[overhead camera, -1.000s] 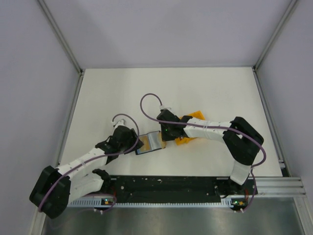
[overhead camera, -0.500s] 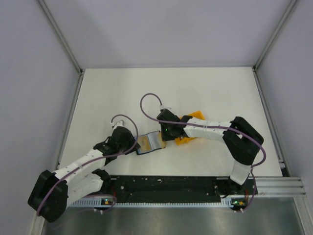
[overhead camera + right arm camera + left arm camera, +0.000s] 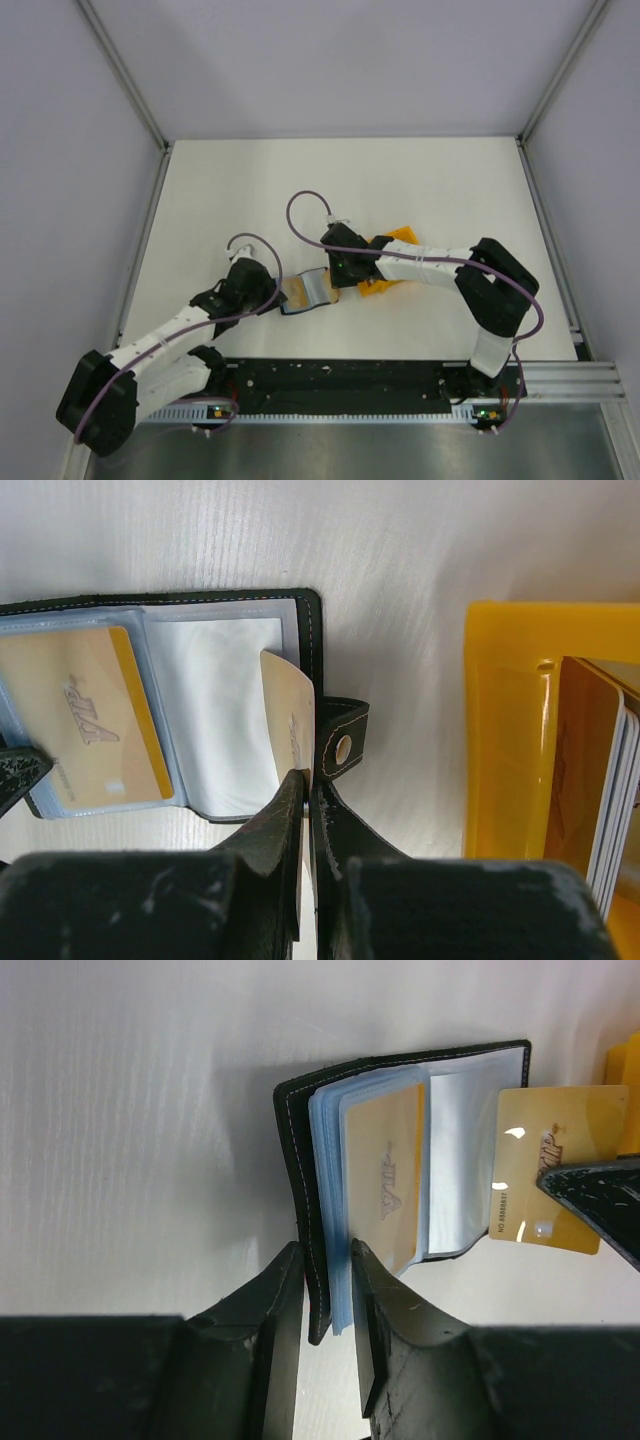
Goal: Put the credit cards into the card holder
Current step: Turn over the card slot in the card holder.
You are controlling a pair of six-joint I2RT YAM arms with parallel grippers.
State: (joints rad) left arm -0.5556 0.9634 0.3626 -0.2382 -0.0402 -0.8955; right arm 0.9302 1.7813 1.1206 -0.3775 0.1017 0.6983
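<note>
The black card holder [image 3: 297, 1150] lies open on the white table, its pale blue sleeves showing and one gold credit card [image 3: 385, 1175] tucked into a sleeve. My left gripper [image 3: 327, 1285] is shut on the holder's near left edge, pinching the black cover and the blue sleeves together. My right gripper [image 3: 308, 780] is shut on another gold credit card [image 3: 290, 715], held edge-on over the holder's [image 3: 220, 710] right page beside the snap strap [image 3: 343, 745]. That held card [image 3: 545, 1165] also shows flat in the left wrist view. From above, both grippers meet at the holder [image 3: 308, 293].
An orange bin [image 3: 500, 730] stands just right of the holder, with several more cards [image 3: 605, 790] upright inside it. In the top view the bin [image 3: 398, 238] sits under the right arm. Bare white table lies behind, with walls on three sides.
My left gripper's jaws have narrowed onto the holder's left edge, and the left arm has shifted slightly left. The right arm and its card have stayed still.
</note>
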